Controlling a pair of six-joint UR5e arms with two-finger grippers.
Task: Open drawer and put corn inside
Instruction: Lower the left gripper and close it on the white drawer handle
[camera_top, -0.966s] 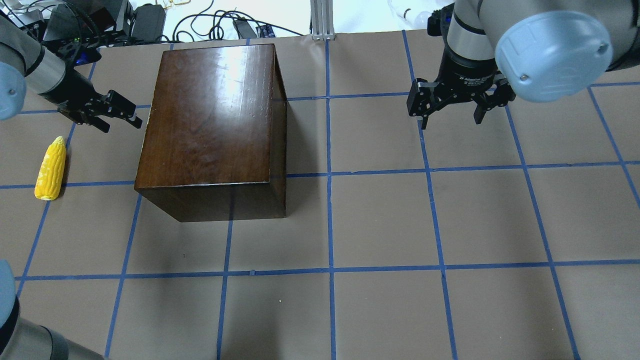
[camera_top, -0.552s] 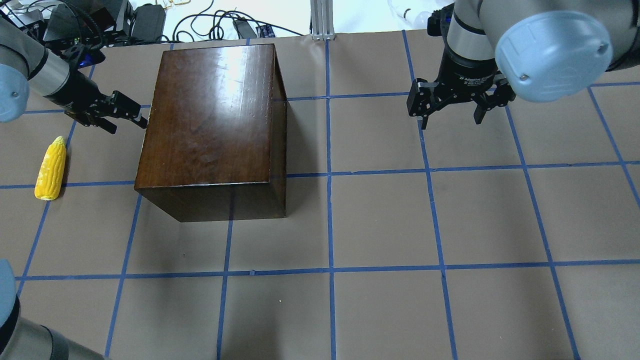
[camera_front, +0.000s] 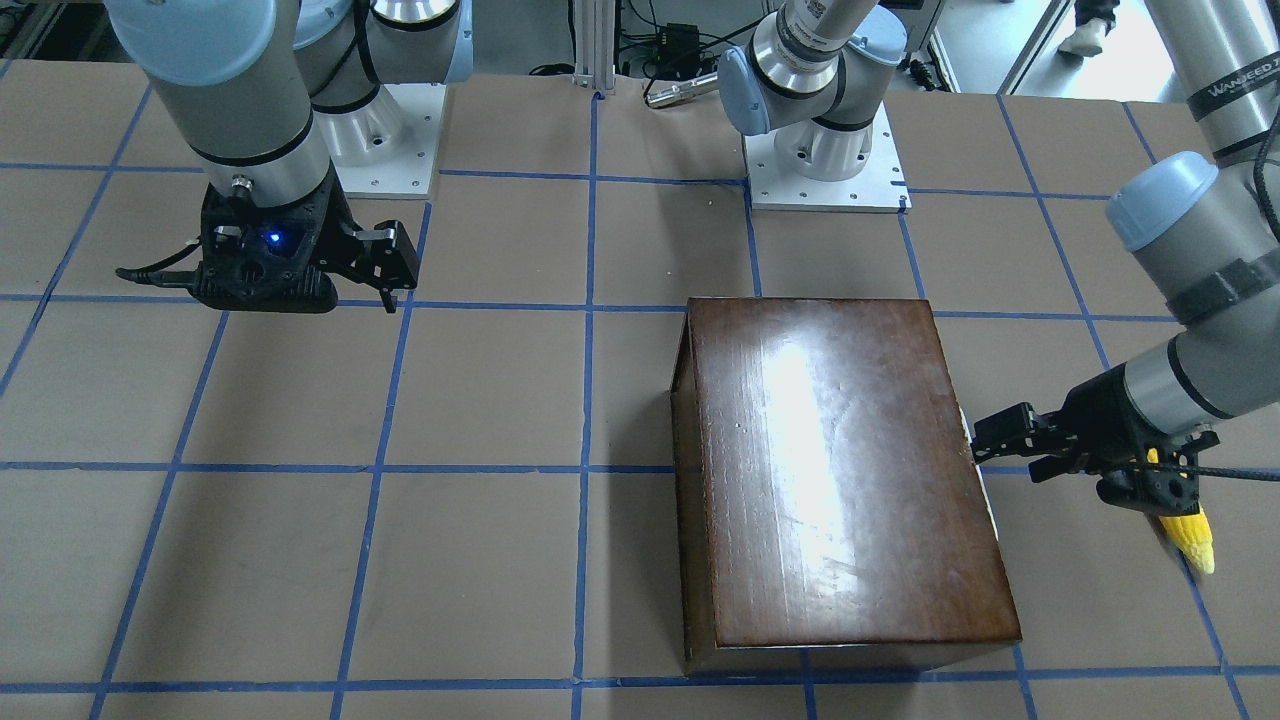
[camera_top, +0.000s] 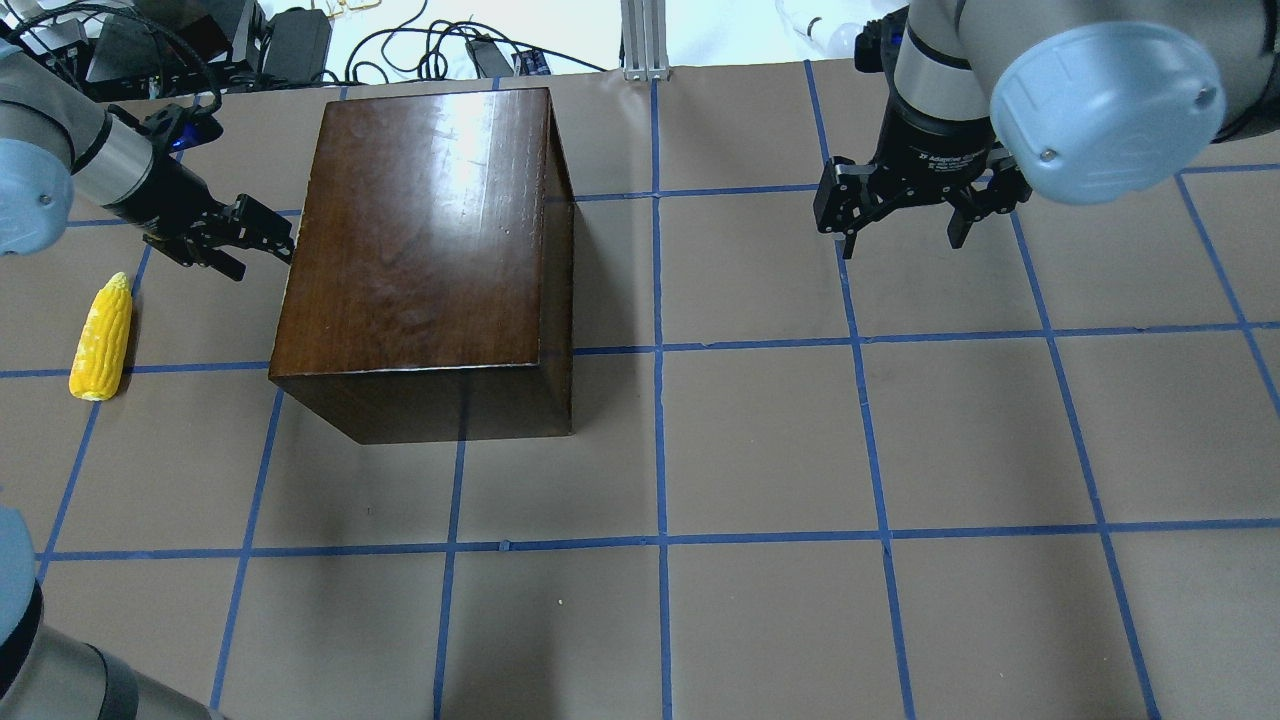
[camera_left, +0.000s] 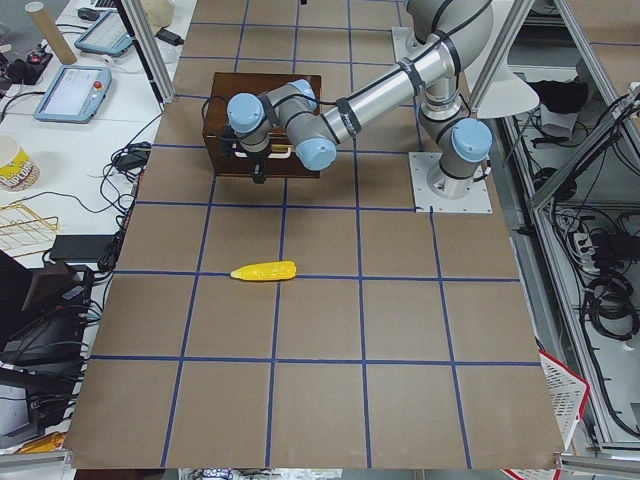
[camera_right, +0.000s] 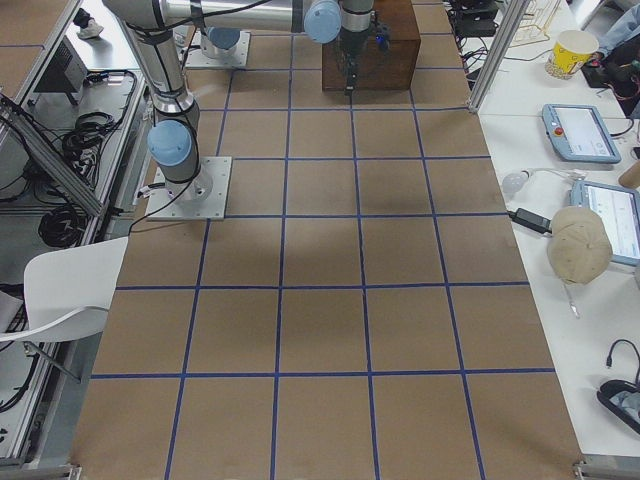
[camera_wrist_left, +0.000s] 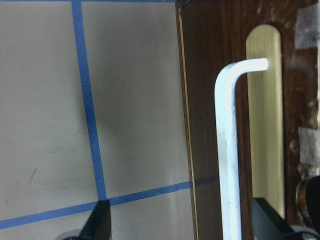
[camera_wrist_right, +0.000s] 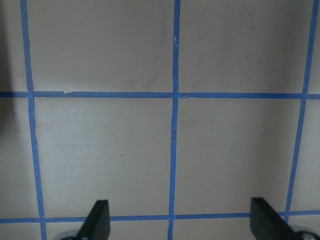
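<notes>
Overhead view: you will note the left gripper (camera_top: 265, 255), jaws apart, has moved in since a second ago and now sits at the left face of the box (camera_top: 430, 230). The corn (camera_top: 100, 338) lies unmoved on the table (camera_top: 800, 450), near that gripper. The right gripper (camera_top: 900, 240), jaws apart, hangs unchanged, well apart from the box.

Front-facing view: the left wrist hides most of the corn.

Left wrist view: the drawer (camera_wrist_left: 205, 100) is closed. Its handle (camera_wrist_left: 227, 150) stands between the fingers; contact cannot be made out.
</notes>
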